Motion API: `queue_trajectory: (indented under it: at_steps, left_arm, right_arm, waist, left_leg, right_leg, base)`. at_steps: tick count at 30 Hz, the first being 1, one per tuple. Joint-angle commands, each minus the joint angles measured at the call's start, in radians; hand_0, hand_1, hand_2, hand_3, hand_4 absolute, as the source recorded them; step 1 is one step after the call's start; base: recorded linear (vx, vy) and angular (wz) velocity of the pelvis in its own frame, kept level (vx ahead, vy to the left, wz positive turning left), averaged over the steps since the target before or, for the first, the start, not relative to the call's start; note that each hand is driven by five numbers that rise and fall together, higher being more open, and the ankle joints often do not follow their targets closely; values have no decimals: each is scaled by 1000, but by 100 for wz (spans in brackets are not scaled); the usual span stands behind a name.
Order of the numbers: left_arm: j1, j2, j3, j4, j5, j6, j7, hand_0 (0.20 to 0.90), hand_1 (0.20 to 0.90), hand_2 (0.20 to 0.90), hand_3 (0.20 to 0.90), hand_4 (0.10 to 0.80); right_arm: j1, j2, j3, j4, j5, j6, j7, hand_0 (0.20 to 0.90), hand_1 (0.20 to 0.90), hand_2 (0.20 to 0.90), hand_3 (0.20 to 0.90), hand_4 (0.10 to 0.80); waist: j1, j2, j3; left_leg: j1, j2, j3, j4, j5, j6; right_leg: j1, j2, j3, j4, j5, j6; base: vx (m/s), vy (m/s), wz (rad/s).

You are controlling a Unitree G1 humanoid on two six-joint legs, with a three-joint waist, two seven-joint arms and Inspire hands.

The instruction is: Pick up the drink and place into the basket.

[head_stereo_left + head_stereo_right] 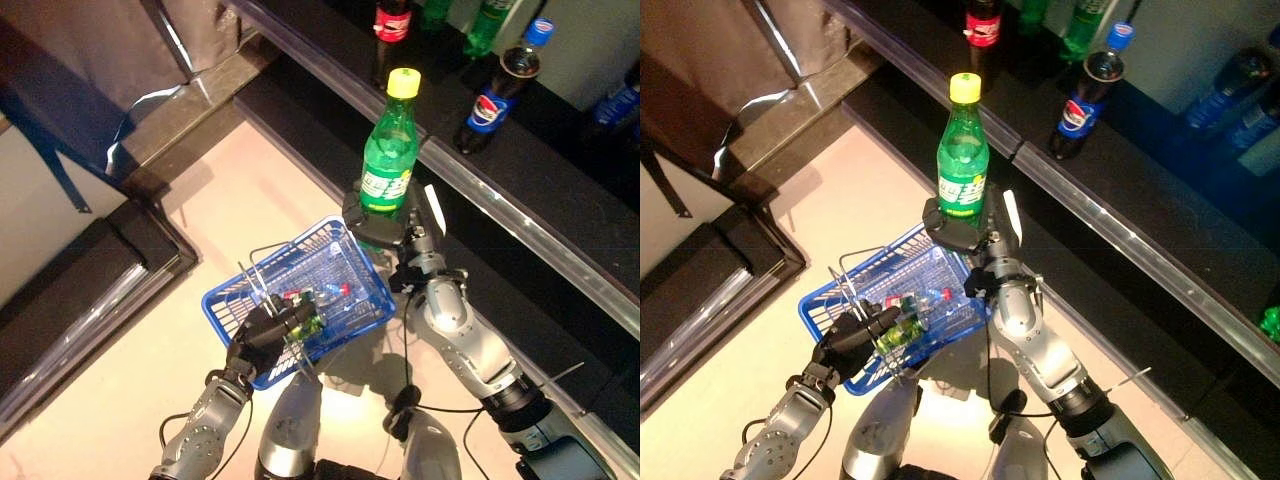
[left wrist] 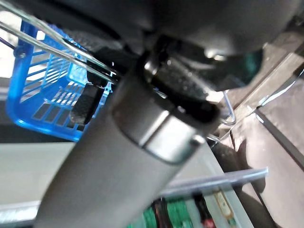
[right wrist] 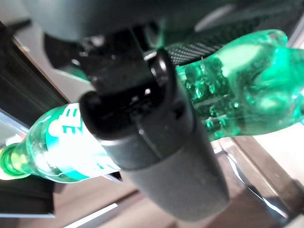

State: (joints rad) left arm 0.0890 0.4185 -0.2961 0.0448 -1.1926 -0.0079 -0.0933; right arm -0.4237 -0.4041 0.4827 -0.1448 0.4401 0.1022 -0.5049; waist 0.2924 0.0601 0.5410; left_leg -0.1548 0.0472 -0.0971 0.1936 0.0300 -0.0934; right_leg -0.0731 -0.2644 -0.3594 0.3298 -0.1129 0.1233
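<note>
A green drink bottle (image 1: 390, 160) with a yellow cap stands upright in my right hand (image 1: 380, 228), whose fingers are curled round its lower half. The right wrist view shows the same bottle (image 3: 237, 80) past the thumb (image 3: 156, 142). Bottle and hand hang just above the far right corner of a blue plastic basket (image 1: 270, 258). My left hand (image 1: 262, 335) is shut on the basket's wire handle at the near side and holds the basket (image 2: 47, 90) off the floor. A few small items (image 1: 310, 300) lie inside the basket.
A dark shelf with a shiny front rail (image 1: 500, 200) runs diagonally behind the bottle. On it stand a blue-capped cola bottle (image 1: 497, 90), a red-labelled one (image 1: 392, 30) and a green one (image 1: 488, 25). A dark low cabinet (image 1: 80, 280) lies left.
</note>
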Motion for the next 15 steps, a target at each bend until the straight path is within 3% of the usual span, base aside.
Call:
queue_trajectory:
  at_steps: [1,15]
  left_arm:
    - [-84,48,56,-468,7,-115,-281,300,300,300,200,100]
    - [-124,57,21,-516,-50,-30,-380,300,300,300,200,100]
  right_arm:
    - [-137,30,9,-131,7,-113,-44,300,300,300,200,100]
    - [-121,155,134,45,40,-97,-128,300,300,300,200,100]
  waist:
    - [1,9,-126]
    - [48,12,-134]
  left_leg:
    - [13,-54,-18,48,-26,54]
    - [10,-73,-73,34,-10,52]
  right_leg:
    - [73,53,-48,46,-42,-79]
    - [86,47,-73,30,-28,-67]
  base:
    - [68,4,17]
    - [33,-3,14]
